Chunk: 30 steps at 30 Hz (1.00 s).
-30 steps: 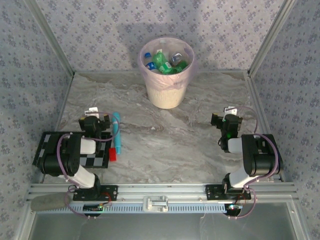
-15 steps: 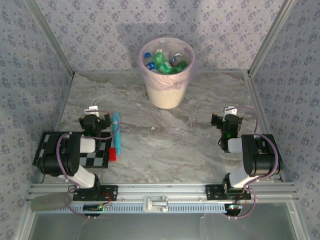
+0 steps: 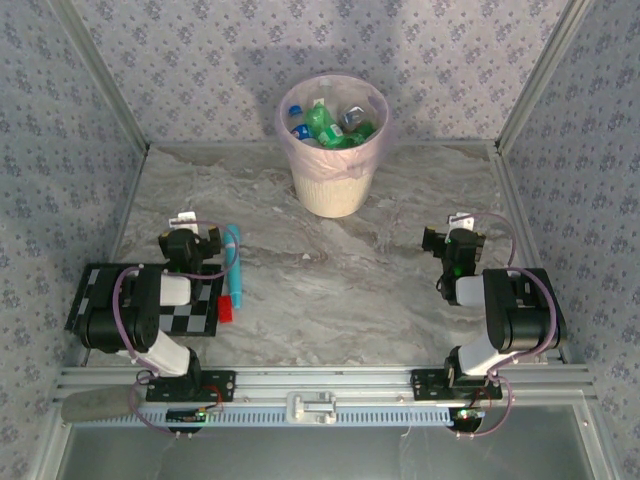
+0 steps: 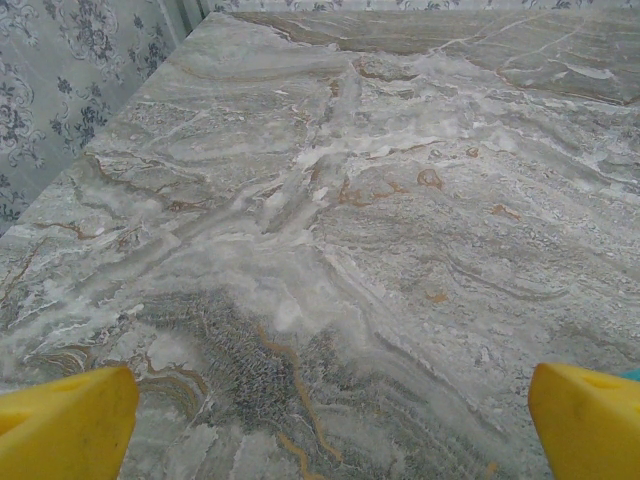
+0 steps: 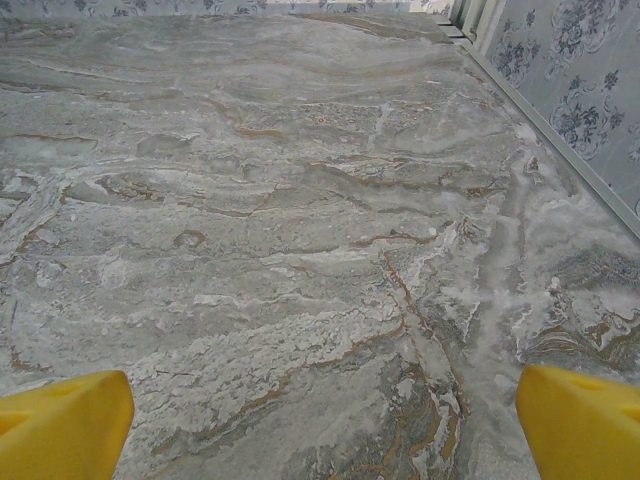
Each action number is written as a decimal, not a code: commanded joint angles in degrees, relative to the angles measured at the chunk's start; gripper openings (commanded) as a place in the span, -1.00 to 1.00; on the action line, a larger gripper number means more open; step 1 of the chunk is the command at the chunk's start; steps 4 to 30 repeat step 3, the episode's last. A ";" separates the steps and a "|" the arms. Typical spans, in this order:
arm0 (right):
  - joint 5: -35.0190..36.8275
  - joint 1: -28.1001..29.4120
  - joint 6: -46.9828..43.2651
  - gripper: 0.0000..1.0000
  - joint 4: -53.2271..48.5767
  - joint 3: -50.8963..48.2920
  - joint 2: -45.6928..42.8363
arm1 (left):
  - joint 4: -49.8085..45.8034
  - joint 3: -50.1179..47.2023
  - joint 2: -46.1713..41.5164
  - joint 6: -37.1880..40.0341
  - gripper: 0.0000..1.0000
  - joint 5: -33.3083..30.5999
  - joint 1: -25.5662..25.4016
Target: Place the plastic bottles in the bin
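Observation:
The cream bin (image 3: 334, 185) with its pink bag liner stands at the far middle of the marble table. Several plastic bottles (image 3: 328, 123), green and clear with blue caps, lie inside it. My left gripper (image 3: 190, 232) rests folded back at the near left, open, its yellow fingertips (image 4: 65, 428) wide apart over bare marble. At the near right my right gripper (image 3: 455, 232) is folded back too, open, with yellow fingertips (image 5: 60, 425) spread and nothing between them.
A teal stick-like tool (image 3: 233, 270) with a separate red object beside its near end lies on the table beside the left arm. A black-and-white checkered board (image 3: 203, 310) sits under that arm. Patterned walls and metal frame rails enclose the table on three sides.

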 commanded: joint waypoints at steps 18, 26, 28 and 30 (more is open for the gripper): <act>0.79 0.03 -0.62 1.00 1.43 0.65 -0.17 | 0.55 1.13 -0.43 -0.79 1.00 0.88 0.25; 0.79 0.03 -0.62 1.00 1.43 0.65 -0.17 | 0.55 1.13 -0.43 -0.79 1.00 0.88 0.25; 0.79 0.03 -0.62 1.00 1.43 0.65 -0.17 | 0.55 1.13 -0.43 -0.79 1.00 0.88 0.25; 0.79 0.03 -0.62 1.00 1.43 0.65 -0.17 | 0.55 1.13 -0.43 -0.79 1.00 0.88 0.25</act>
